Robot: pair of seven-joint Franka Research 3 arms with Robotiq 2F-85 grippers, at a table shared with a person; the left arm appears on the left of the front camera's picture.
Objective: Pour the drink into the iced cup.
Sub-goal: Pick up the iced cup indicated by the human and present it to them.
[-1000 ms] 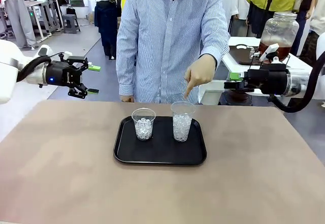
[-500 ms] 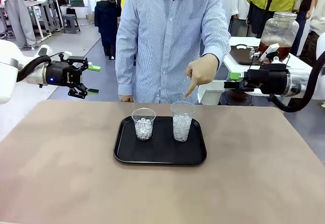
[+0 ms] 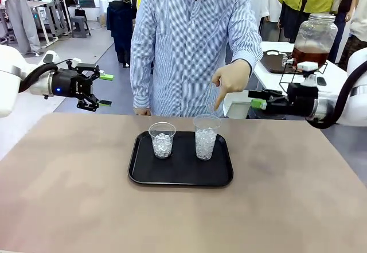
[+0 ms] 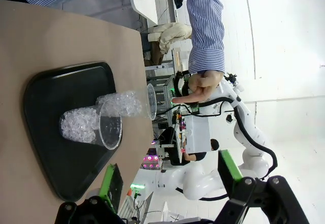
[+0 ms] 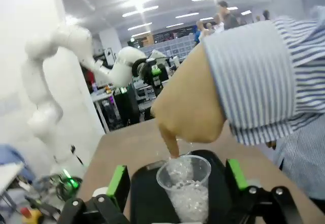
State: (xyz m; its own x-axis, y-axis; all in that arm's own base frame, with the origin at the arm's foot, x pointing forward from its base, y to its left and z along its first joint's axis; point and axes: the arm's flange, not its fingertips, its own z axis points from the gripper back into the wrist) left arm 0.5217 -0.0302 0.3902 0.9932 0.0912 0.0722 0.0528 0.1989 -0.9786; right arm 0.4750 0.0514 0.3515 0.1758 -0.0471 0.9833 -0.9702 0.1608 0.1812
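The brown table (image 3: 69,207) is stretching across the lower half of the frame, and at its centre a black tray (image 3: 143,175) is lying flat. Two clear cups are standing upright on it, apart from each other: a short cup (image 3: 162,140) on the left and a tall cup (image 3: 206,136) on the right, both holding ice. Just above the tall cup a person's hand (image 3: 229,81) is pointing down, forefinger tip over the rim; I cannot tell whether it is touching.

At mid-left, past the table's far edge, the left gripper (image 3: 105,89) is hovering with jaws spread and nothing between them. At mid-right the right gripper (image 3: 255,100) is aiming toward the centre, its jaws spread too and gripping nothing.

Far off in the upper right a glass jar (image 3: 314,26) is standing on a white side table (image 3: 275,72). The amber drink (image 3: 309,55) is sitting in its lower part, well apart from both cups.
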